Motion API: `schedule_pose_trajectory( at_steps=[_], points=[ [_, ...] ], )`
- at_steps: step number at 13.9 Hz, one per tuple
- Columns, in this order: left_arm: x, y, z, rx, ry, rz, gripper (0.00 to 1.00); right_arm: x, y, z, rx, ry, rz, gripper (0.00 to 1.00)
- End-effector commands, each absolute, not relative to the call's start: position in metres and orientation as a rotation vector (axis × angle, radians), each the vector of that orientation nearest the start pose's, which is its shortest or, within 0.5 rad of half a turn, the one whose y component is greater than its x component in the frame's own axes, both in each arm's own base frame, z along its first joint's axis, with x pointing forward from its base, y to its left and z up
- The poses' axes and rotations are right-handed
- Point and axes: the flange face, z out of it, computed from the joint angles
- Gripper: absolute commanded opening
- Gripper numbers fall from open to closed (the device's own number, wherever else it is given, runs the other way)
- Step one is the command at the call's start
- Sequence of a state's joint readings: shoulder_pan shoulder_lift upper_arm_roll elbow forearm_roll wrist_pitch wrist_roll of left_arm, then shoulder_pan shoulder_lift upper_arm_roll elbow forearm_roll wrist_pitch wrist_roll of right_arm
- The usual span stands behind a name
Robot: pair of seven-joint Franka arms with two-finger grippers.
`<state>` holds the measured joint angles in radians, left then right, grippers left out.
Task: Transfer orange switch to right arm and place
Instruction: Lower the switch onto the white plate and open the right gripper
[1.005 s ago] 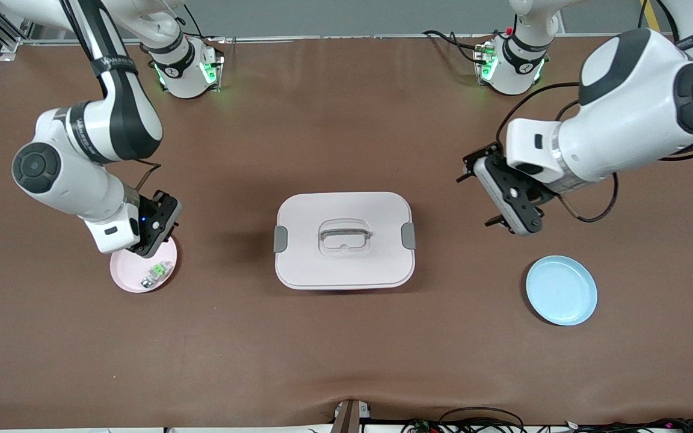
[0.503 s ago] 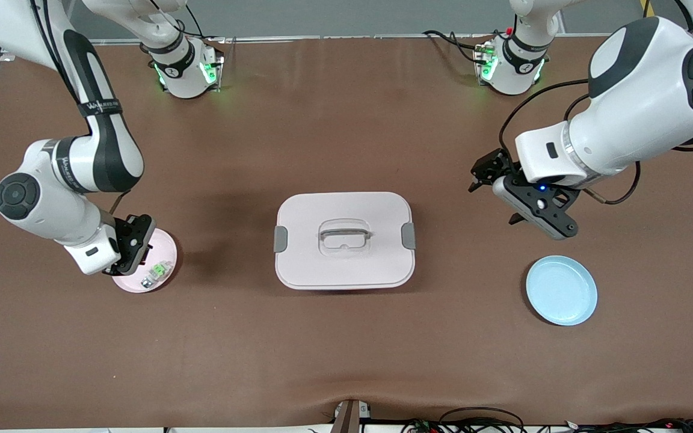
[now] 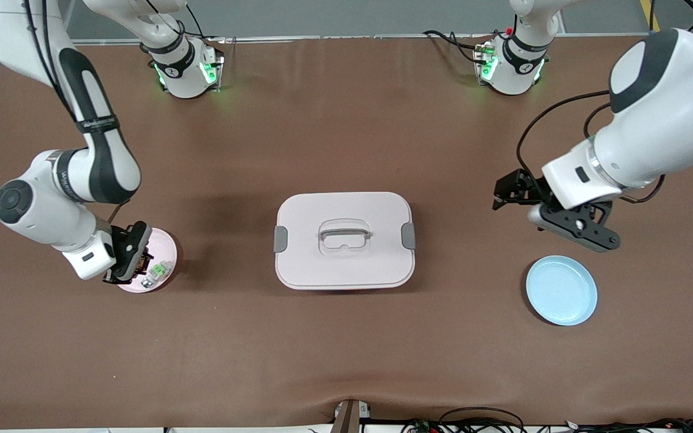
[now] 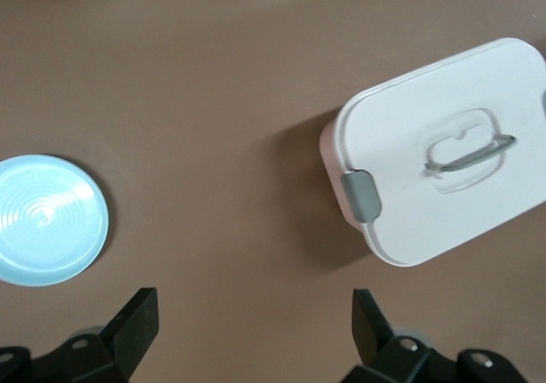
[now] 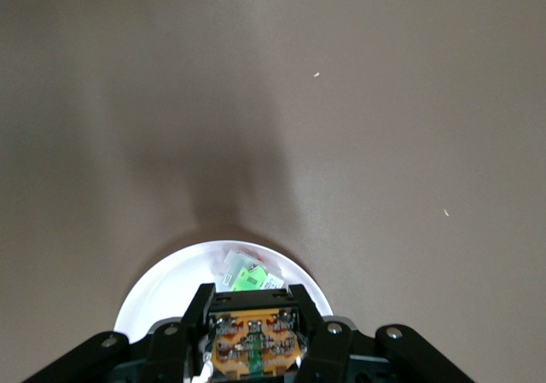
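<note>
both claws up: right claw (image 5: 254, 315) grips orange switch (image 5: 254, 340), left claw (image 4: 252, 315) wide

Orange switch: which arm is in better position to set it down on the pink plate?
Right. The right gripper is shut on the orange switch directly over the pink plate, beside the green-and-clear part. The left gripper waits open near the blue plate.

The right gripper (image 3: 132, 263) hangs low at the right arm's end of the surface, fingers closed on the orange switch (image 5: 253, 342). The left gripper (image 3: 554, 216) waits raised, fingers (image 4: 136, 319) spread wide.
</note>
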<state>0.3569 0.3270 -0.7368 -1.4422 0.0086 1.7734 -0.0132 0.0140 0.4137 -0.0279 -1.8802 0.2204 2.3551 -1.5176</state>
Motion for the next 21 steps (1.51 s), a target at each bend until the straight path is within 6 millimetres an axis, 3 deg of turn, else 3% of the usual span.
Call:
schedule_pose_trajectory(
  at_steps=[1, 4, 6, 9, 11, 15, 18, 21],
  points=[
    [0.621, -0.156, 0.55, -3.303, 0.398, -0.017, 1.0, 0.636, -0.061, 0.267, -2.301, -1.93, -0.309, 0.0],
    [0.624, -0.133, 0.551, -3.306, 0.202, 0.013, 1.0, 0.623, -0.087, 0.243, -2.288, -1.966, -0.315, 0.0],
    [0.627, -0.114, 0.555, -3.292, 0.118, -0.005, 1.0, 0.605, -0.088, 0.221, -2.328, -1.965, -0.306, 0.0],
    [0.623, -0.109, 0.56, -3.237, -0.037, -0.01, 1.0, 0.589, -0.085, 0.203, -2.358, -1.899, -0.319, 0.0],
    [0.621, -0.109, 0.562, -3.223, -0.128, 0.001, 1.0, 0.586, -0.08, 0.2, -2.353, -1.871, -0.345, 0.0],
    [0.618, -0.1, 0.568, -3.207, -0.145, 0.004, 1.0, 0.585, -0.07, 0.196, -2.352, -1.862, -0.363, 0.0],
    [0.615, -0.072, 0.569, -3.191, -0.201, 0.069, 1.0, 0.586, -0.063, 0.196, -2.348, -1.874, -0.368, 0.0],
    [0.616, -0.051, 0.592, -3.196, -0.142, 0.043, 1.0, 0.587, -0.055, 0.194, -2.339, -1.892, -0.367, 0.0]
  ],
)
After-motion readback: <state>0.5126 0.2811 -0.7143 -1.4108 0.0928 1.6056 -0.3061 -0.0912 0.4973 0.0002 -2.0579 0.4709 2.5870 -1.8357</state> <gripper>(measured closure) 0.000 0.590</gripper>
